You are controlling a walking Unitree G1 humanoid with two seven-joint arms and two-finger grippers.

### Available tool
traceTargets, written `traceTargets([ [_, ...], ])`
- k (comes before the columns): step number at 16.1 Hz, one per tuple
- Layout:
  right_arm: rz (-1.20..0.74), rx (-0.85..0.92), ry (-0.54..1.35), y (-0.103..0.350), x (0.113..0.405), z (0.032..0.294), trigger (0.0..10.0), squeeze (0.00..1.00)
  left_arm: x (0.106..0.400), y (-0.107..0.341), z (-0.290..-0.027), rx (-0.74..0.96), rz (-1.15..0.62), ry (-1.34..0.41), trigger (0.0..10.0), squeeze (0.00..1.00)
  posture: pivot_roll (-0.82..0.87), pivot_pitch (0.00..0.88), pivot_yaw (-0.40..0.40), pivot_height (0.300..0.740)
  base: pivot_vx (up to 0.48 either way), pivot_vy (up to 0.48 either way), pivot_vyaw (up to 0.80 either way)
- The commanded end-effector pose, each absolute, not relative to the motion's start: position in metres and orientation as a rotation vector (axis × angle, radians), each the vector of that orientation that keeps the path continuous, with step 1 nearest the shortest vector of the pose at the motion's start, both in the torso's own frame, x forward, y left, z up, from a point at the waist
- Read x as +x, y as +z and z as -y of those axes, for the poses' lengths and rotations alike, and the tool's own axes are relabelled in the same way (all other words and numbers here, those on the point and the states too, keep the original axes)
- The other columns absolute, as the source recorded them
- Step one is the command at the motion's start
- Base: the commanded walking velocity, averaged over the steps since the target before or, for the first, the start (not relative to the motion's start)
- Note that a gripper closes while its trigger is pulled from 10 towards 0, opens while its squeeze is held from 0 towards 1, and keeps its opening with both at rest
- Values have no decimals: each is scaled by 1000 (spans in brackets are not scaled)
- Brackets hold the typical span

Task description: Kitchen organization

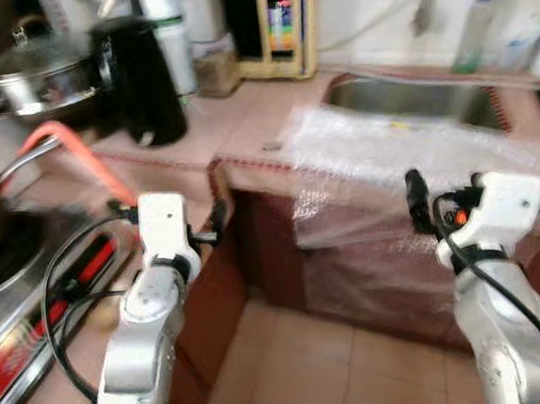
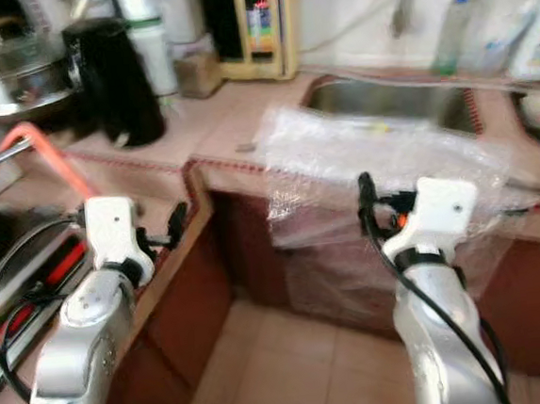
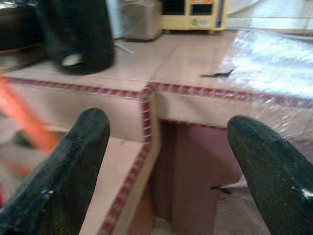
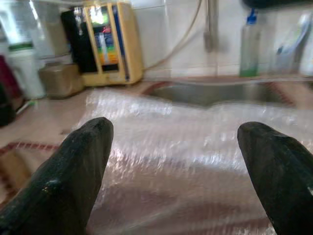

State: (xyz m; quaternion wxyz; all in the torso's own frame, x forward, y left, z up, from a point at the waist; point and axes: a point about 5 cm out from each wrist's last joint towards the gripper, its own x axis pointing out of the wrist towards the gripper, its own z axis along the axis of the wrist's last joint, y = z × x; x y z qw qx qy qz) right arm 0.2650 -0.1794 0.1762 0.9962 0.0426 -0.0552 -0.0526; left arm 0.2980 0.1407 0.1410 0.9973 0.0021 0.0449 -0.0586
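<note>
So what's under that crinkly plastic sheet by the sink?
The plastic sheet lies over the pink counter in front of the sink and hangs down its front. You can see the counter edge blurrily through it. Whether anything small is underneath, I can't tell.

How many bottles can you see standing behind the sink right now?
2. A clear bottle with a blue cap behind the sink, and a white bottle to its right. Blur may hide others.
</note>
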Motion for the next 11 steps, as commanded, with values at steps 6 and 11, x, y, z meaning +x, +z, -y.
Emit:
traceTargets([
  [6, -254, 132, -39, 78, 266, 170, 10000, 0, 299, 79, -137, 63, -239, -222, 10000, 0, -30, 0, 38, 740, 0, 0, 0],
  [11, -644, 226, -178, -29, 246, 187, 10000, 0, 256, -29, -145, 214, -652, -333, 10000, 0, -32, 0, 19, 740, 0, 0, 0],
])
